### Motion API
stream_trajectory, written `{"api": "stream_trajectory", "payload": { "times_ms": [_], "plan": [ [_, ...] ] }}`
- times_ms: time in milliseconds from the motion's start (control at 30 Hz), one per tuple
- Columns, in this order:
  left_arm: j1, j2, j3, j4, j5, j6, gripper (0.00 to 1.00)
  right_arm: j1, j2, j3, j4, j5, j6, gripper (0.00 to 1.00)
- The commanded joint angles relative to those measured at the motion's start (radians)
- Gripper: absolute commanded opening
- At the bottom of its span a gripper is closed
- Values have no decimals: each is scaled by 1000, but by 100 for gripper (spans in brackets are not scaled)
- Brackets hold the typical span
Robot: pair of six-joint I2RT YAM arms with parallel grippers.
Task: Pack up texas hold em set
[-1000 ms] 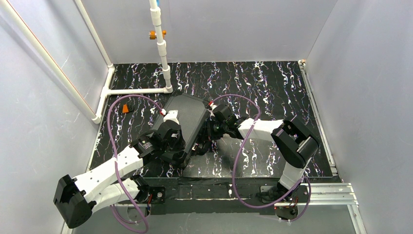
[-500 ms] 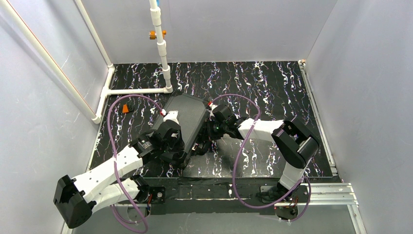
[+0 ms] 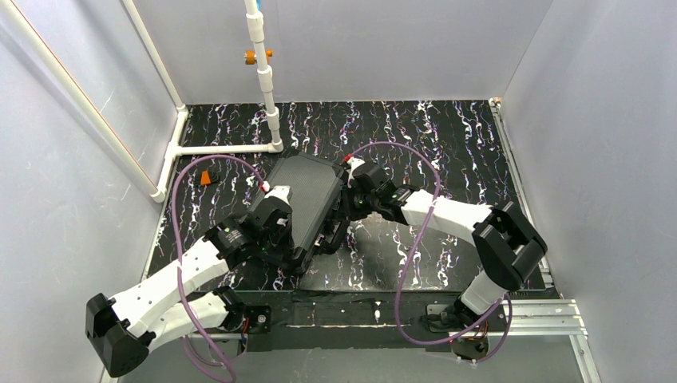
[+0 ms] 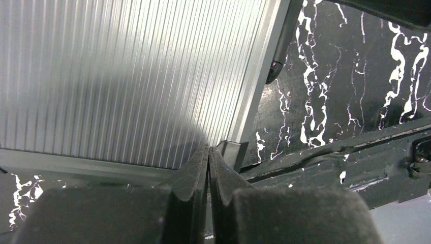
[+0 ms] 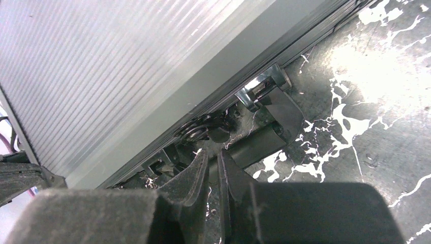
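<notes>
The black hard case (image 3: 307,190) lies closed on the patterned table, ribbed lid up. The lid fills only the upper left of the left wrist view (image 4: 127,76) and of the right wrist view (image 5: 101,66). My left gripper (image 3: 297,254) is shut and empty, its tips (image 4: 209,150) at the case's near corner (image 4: 235,151). My right gripper (image 3: 338,223) is shut and empty, its tips (image 5: 213,155) just short of the case's front side, by the black handle (image 5: 254,145) and a metal latch (image 5: 260,89). Chips, dice and discs are hidden.
A white pipe frame (image 3: 227,148) stands at the back left, and a small orange object (image 3: 207,178) lies near it. Purple cables (image 3: 395,163) loop over both arms. Grey walls enclose the table. A black strip (image 3: 359,297) runs along the near edge.
The right arm's elbow has swung to the right and its wrist has shifted a little farther back along the case. The left arm has drawn slightly left. The case stays put.
</notes>
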Motion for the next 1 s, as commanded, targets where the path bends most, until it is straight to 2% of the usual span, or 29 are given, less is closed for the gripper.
{"api": "stream_trajectory", "payload": {
  "times_ms": [0,200,300,367,433,633,733,800,967],
  "plan": [
    [-1,-35,75,-78,-38,34,5,2,-69,51,-50,39,-36,21],
    [-1,-56,136,-123,-98,76,16,2,-137,64,-85,68,-51,26],
    [0,-72,162,-138,-130,103,24,2,-174,75,-105,88,-66,35],
    [-1,-90,178,-143,-152,123,31,2,-200,82,-114,98,-75,42],
    [-1,-105,191,-145,-174,146,41,2,-225,86,-120,125,-84,54],
    [-1,-151,218,-151,-275,220,78,2,-312,78,-130,197,-109,87],
    [0,-175,222,-151,-337,245,91,2,-360,62,-124,244,-115,97],
    [-1,-191,222,-151,-381,260,98,2,-394,51,-118,273,-121,98],
    [0,-223,208,-126,-497,326,98,2,-458,27,-111,335,-137,98]
  ]
}}
